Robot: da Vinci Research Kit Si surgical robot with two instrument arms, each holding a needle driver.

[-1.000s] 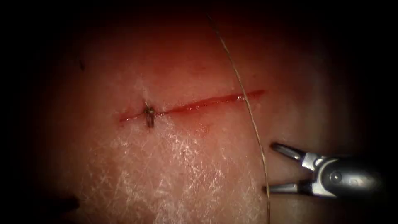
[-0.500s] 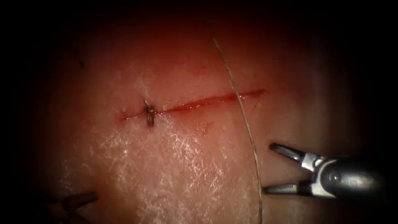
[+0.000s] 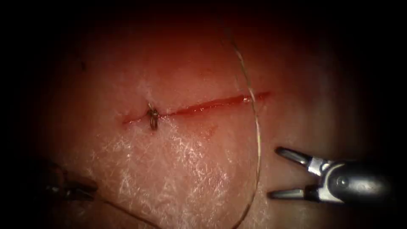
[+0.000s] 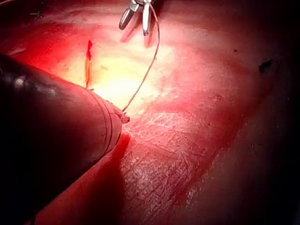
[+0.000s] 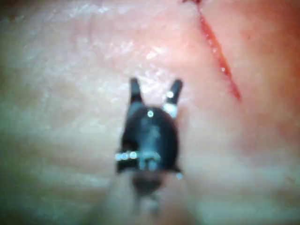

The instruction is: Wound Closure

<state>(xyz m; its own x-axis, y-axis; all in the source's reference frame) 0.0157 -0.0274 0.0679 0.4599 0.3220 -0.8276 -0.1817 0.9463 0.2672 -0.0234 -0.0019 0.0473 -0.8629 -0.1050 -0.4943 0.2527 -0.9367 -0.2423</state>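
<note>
A red cut [image 3: 199, 107] runs across the tissue [image 3: 182, 169], with a tied knot [image 3: 152, 118] near its left end. A long thread [image 3: 257, 140] arcs down over the right end of the cut and bends back toward the lower left. There my left tool [image 3: 87, 194] is shut on the thread, low on the left side of the tissue. In the left wrist view the thread [image 4: 145, 75] leaves my left tool's tip [image 4: 123, 117]. My right tool [image 3: 274, 172] stands open just right of the thread, below the cut, holding nothing [image 5: 154, 89].
Red fluid lines the cut [image 5: 218, 58]. A small dark speck [image 3: 83, 65] lies on the tissue at the upper left. The left arm's dark shaft [image 4: 56, 150] lies low over the tissue.
My left tool came in from the lower left and shut on the thread. The thread's lower part swung left into a bend. The right tool stayed still and open.
</note>
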